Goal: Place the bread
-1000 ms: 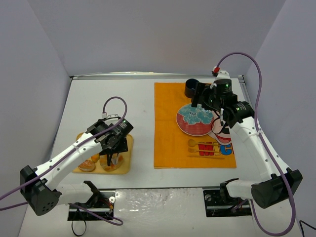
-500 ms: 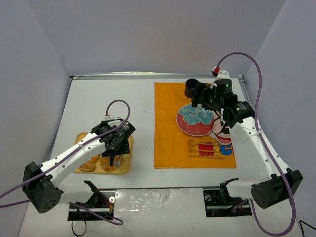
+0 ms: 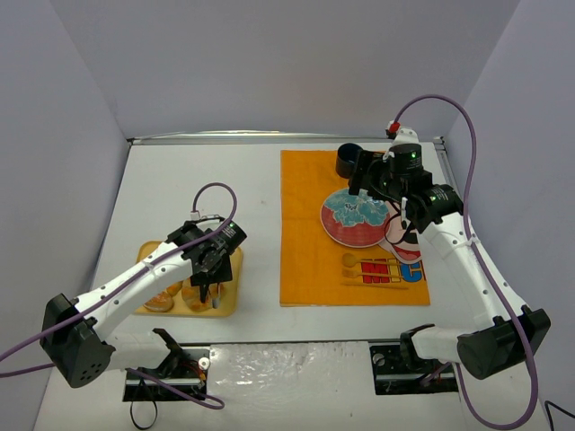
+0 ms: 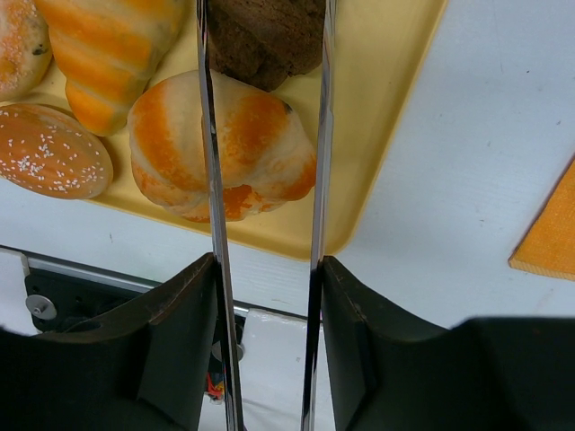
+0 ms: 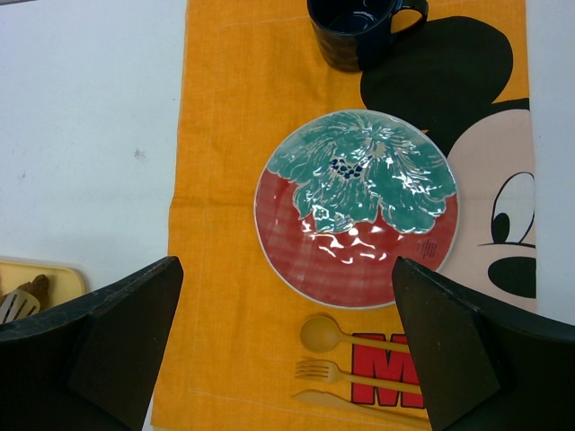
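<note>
The bread (image 4: 265, 36) is a dark brown piece at the far corner of the yellow tray (image 4: 377, 135). My left gripper (image 4: 268, 269) is shut on a pair of metal tongs (image 4: 208, 153), whose two blades reach out and flank the bread on both sides, close against it. From above, the left gripper (image 3: 208, 283) hangs over the tray (image 3: 229, 301) at the table's front left. A corner of the bread (image 5: 31, 289) also shows in the right wrist view. My right gripper (image 5: 286, 262) stands wide open above the red and green plate (image 5: 355, 206), holding nothing.
A ridged croissant (image 4: 108, 54), a striped round bun (image 4: 260, 144) and a sesame bun (image 4: 49, 153) share the tray. On the orange placemat (image 3: 305, 251) are the plate (image 3: 358, 218), a dark mug (image 3: 349, 162) and yellow cutlery (image 5: 359, 359).
The left arm shifted slightly over the tray, then its fingers squeezed the tongs so the blades came closer together round the bread. The right arm has not moved.
</note>
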`<state>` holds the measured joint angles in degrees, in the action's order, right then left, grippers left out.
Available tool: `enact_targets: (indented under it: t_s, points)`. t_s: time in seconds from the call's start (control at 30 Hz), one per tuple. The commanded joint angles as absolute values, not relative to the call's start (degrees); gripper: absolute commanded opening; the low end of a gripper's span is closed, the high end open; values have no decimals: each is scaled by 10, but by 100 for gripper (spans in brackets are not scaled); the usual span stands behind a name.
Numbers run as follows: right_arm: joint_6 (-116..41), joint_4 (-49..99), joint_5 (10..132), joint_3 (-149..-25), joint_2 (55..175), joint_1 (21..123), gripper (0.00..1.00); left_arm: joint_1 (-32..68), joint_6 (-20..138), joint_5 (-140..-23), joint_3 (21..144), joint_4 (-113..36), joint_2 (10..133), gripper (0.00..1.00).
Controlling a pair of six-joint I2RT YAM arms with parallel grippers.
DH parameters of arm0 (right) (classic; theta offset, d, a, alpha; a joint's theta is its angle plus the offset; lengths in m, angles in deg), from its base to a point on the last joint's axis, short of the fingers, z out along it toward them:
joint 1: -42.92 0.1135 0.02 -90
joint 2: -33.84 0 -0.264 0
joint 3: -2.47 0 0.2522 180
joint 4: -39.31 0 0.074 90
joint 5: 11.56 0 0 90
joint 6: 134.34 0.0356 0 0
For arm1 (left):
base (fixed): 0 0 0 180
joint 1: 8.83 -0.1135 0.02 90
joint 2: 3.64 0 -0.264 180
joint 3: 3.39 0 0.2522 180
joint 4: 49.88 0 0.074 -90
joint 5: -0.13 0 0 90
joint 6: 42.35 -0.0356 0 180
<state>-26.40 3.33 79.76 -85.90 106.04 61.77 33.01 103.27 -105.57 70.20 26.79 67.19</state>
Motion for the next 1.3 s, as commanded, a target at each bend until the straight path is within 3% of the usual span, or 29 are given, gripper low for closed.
enact_targets:
  t_s: [0.0,0.23,0.63,1.27]
  points:
    - [-270,47,811,-865,1044,622,100,330,1042,-1066,719,275,667,24]
    - [-269,47,808,-867,1046,622,100,331,1045,-1082,733,286,662,0]
    - [-269,47,807,-869,1047,622,100,333,1019,-1146,817,336,650,0]
    - [-269,45,812,-871,1048,622,100,333,998,-1151,879,319,687,0]
